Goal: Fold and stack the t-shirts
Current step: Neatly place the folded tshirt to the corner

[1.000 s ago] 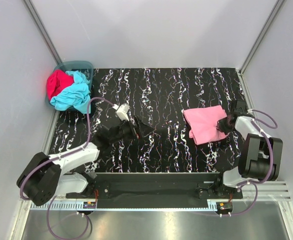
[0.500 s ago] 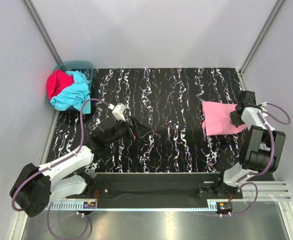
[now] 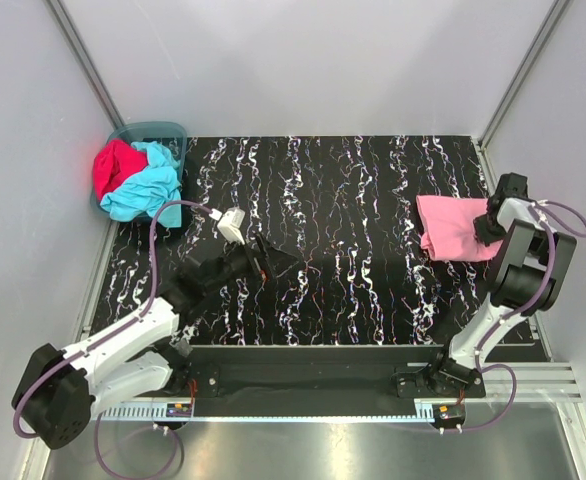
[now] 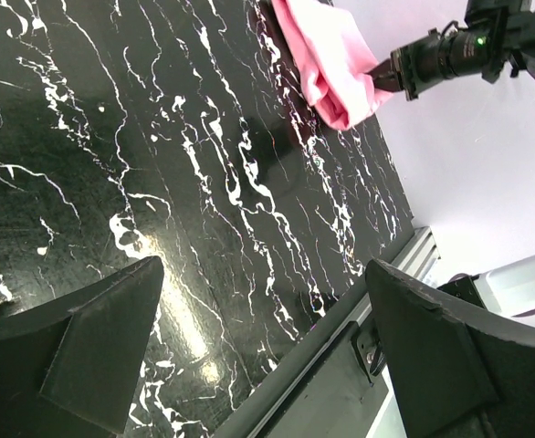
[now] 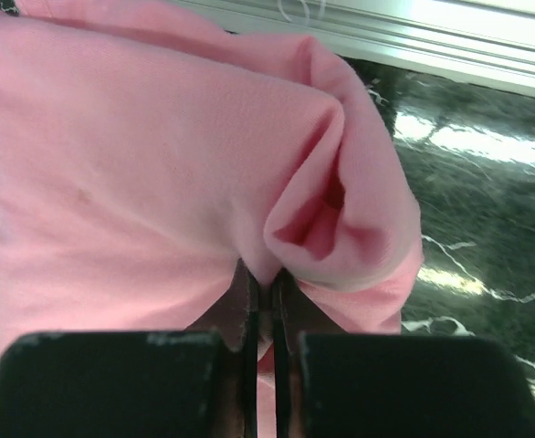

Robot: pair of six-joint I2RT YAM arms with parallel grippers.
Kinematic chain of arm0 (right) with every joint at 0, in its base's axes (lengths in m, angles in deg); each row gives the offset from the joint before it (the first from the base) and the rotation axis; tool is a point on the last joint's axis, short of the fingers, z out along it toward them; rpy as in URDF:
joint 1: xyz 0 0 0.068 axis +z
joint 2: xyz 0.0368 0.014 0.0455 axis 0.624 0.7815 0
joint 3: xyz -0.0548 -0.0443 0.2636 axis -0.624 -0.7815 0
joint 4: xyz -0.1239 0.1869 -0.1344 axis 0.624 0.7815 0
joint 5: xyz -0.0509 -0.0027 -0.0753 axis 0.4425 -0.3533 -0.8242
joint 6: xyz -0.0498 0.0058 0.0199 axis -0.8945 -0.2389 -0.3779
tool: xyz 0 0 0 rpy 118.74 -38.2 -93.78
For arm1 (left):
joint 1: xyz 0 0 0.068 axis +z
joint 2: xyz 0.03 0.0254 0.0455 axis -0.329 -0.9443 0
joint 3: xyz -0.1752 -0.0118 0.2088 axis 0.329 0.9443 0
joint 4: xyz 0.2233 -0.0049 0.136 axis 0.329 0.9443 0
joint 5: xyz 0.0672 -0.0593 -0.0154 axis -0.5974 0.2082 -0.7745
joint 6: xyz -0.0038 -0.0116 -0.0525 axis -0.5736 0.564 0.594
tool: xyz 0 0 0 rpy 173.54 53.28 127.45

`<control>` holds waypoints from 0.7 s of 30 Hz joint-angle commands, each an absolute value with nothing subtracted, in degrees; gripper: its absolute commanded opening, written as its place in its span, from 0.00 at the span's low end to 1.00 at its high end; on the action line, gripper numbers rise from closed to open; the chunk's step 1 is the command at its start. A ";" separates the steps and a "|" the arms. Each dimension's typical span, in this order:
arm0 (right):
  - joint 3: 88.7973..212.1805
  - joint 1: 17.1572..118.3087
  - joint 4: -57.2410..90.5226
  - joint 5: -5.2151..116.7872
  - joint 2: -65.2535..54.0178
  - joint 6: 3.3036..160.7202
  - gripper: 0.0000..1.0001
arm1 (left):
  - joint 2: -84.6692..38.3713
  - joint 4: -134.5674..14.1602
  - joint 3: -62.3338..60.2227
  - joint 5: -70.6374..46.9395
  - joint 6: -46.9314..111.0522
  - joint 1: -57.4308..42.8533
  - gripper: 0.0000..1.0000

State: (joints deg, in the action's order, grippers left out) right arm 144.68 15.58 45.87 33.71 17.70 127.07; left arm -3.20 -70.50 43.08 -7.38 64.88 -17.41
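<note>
A folded light pink t-shirt [image 3: 455,227] lies at the right edge of the black marbled table [image 3: 343,200]. My right gripper [image 3: 489,226] is shut on its right edge; the wrist view shows the pink t-shirt [image 5: 149,173] bunched between the closed jaws. The pink t-shirt [image 4: 327,57] also shows far off in the left wrist view. A turquoise t-shirt [image 3: 151,186] and a crimson t-shirt [image 3: 115,166] sit crumpled in the basket at the back left. My left gripper [image 3: 273,258] hangs open over the table's left middle, nothing between its fingers [image 4: 94,338].
The teal plastic basket [image 3: 163,132] stands in the back left corner against the wall. Grey walls close in both sides and the back. A metal rail [image 3: 313,360] runs along the near table edge by the arm bases.
My right gripper has dragged the pink t-shirt rightward to the table's right edge. The left arm has drawn back slightly toward the left, still open.
</note>
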 commanded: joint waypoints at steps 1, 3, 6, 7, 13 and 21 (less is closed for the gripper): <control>148.15 15.58 45.49 34.17 21.48 125.91 0.00 | -1.62 -70.93 41.23 -8.60 63.72 -17.09 0.99; 149.21 15.58 45.49 34.08 22.46 125.82 0.00 | -1.10 -70.49 41.23 -8.77 63.64 -17.09 0.99; 150.79 15.49 45.49 33.03 23.86 126.17 0.00 | -0.48 -69.44 41.06 -9.30 63.37 -17.09 0.99; 150.97 15.49 45.75 32.77 23.95 126.35 0.00 | -0.22 -69.09 40.97 -9.56 63.28 -17.00 0.99; 151.76 15.49 46.37 32.32 23.34 127.23 0.05 | -0.39 -68.56 40.79 -9.83 63.11 -16.91 0.99; 151.14 15.49 46.28 33.73 18.34 126.70 0.22 | -1.36 -69.88 41.49 -9.04 63.64 -16.82 0.99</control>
